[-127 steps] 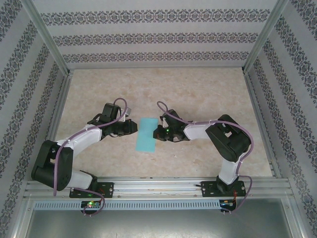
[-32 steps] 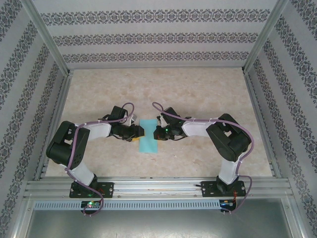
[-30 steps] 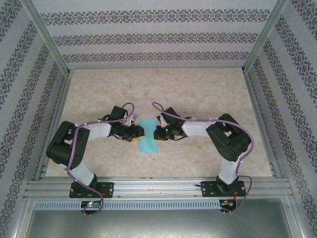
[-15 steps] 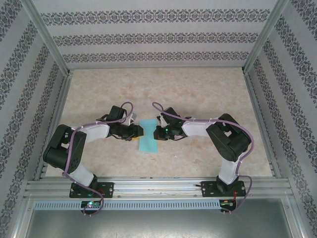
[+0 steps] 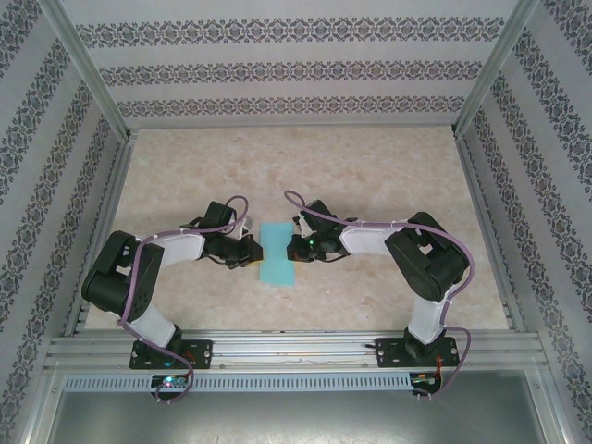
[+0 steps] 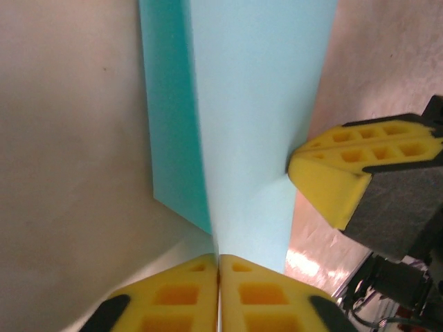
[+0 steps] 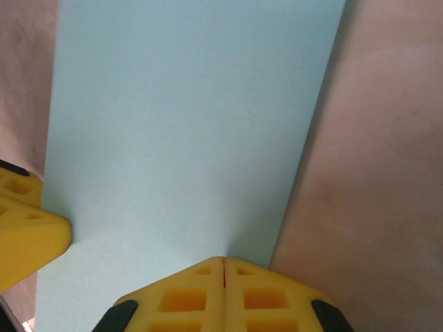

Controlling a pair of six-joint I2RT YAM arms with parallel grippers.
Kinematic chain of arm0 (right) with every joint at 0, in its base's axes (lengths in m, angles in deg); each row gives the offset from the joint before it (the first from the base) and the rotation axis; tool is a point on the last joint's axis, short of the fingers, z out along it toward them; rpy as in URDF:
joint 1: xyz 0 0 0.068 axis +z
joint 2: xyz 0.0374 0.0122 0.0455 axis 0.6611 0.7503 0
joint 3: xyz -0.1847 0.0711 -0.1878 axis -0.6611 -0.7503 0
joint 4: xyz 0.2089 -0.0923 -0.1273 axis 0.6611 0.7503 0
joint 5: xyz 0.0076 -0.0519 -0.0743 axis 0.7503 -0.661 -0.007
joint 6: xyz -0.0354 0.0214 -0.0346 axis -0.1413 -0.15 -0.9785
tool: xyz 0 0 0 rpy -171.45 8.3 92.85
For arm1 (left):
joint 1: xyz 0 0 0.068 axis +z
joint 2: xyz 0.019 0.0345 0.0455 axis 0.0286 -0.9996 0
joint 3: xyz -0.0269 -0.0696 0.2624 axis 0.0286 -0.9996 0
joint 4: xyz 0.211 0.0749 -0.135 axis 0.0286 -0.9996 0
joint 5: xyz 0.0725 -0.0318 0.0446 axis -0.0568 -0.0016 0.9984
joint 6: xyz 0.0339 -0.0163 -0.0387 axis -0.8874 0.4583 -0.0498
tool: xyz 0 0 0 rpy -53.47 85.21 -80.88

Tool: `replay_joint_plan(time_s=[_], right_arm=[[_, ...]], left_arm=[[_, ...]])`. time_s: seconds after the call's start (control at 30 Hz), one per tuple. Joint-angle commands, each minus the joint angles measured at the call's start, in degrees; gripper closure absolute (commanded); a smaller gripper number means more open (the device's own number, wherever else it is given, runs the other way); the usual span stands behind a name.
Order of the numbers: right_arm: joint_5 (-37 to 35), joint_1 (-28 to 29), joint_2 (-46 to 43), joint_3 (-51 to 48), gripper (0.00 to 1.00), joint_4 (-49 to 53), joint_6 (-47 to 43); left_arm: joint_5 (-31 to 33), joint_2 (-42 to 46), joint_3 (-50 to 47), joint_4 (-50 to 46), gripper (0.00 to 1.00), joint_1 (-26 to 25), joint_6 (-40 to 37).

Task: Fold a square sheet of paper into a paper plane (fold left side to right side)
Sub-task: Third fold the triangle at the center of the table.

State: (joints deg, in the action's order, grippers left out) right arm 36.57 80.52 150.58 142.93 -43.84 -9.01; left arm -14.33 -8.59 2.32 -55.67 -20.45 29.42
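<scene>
The thin, turquoise-blue square sheet of paper (image 5: 277, 254) lies on the pale marbled bench (image 5: 370, 176) at the middle of the top frame. From there it reads as a narrow upright rectangle rather than a full square.

The left gripper (image 5: 249, 250) meets the sheet's left edge. In the left wrist view, at bottom centre, its yellow jaws are pressed together with the paper running straight into their seam. I take that as a pinch on the edge. A darker strip runs alongside the lighter face there. Whether it is a lifted flap or a lower layer, I cannot tell.

The right gripper (image 5: 294, 246) sits at the sheet's right edge. In the right wrist view its jaws are closed tight at the bottom centre, with their tips on the paper. That looks like pinning the sheet down rather than holding it.

The step in hand looks like laying the held edge down at the left side, and no carry-over is visible. The next move is for the right gripper to open and move away while the left stays at the left edge. The edges need to line up before any crease is pressed.
</scene>
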Motion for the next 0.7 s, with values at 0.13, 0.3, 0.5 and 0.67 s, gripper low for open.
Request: replay_joint_plan(time_s=[0.13, 0.3, 0.5, 0.67], right_arm=[[-2.92, -0.64, -3.09, 0.79, 0.94, 4.74, -2.76], [-7.72, -1.01, -10.62, -0.26, 0.68, 5.02, -6.96], [-17.47, 3.59, -22.62, -6.71, 0.51, 5.4, -14.48], [-28.59, 15.02, -28.3, -11.97, 0.44, 4.14, -20.14]], left_arm=[[0.55, 0.79, -1.17, -0.96, 1.0, -0.51, 2.81], [0.0, 1.85, -1.53, -0.31, 1.0, -0.6, 8.74], [-0.6, 3.5, -3.42, 2.23, 1.0, -0.66, 15.16], [-1.97, 3.52, -4.5, 4.92, 1.0, -0.7, 18.31]])
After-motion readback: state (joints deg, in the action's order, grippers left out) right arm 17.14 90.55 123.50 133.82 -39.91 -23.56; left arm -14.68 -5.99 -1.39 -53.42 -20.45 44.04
